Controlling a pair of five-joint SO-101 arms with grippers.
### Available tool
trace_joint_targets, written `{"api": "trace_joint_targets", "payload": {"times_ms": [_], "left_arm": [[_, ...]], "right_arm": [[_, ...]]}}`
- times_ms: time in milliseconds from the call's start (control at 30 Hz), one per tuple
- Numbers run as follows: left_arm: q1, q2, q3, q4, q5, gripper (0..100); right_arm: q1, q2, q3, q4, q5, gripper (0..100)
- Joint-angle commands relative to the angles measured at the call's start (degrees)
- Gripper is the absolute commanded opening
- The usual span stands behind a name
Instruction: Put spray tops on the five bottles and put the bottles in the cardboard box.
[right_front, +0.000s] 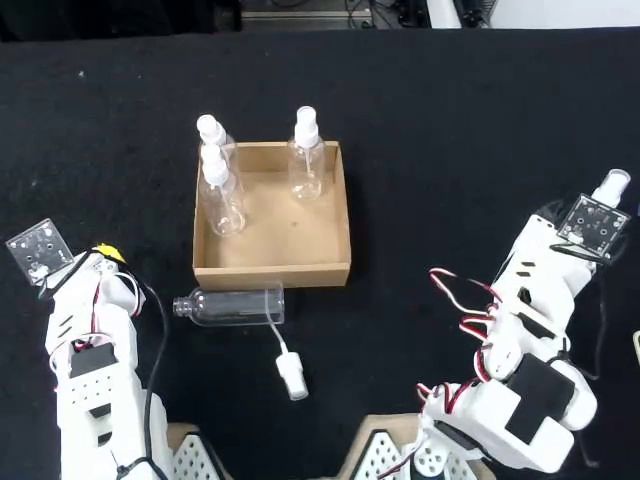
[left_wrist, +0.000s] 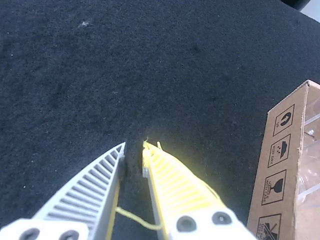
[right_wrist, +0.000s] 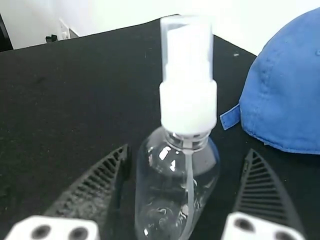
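The cardboard box (right_front: 272, 268) sits mid-table with three capped clear bottles standing in it: two at its left side (right_front: 222, 195) and one at the back right (right_front: 307, 158). In front of the box a bottle without a top (right_front: 230, 305) lies on its side, and a loose spray top (right_front: 291, 375) lies just beyond its base. My right gripper (right_wrist: 187, 150) is open, its fingers on either side of an upright capped bottle (right_wrist: 180, 175), whose top (right_front: 612, 185) shows at the far right. My left gripper (left_wrist: 134, 146) is shut and holds nothing, low over the black cloth left of the box (left_wrist: 287, 165).
A blue cap (right_wrist: 285, 90) lies on the cloth to the right of the bottle at the right gripper. Black cloth covers the table. Both arm bases (right_front: 500, 420) stand at the front edge.
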Motion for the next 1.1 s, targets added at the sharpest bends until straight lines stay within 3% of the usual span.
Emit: {"api": "trace_joint_targets", "payload": {"times_ms": [0,967,1067], "left_arm": [[0.0,-0.6,-0.6,-1.6,0.3,4],[-0.1,-0.6,-0.7,-1.6,0.3,4],[-0.2,-0.6,-0.7,-1.6,0.3,4]], "right_arm": [[0.9,-3.5,-1.6,0.3,-1.1,29.7],[0.6,0.9,-4.6,0.0,-2.7,29.5],[0.7,1.0,-4.6,0.0,-2.7,22.9]]}}
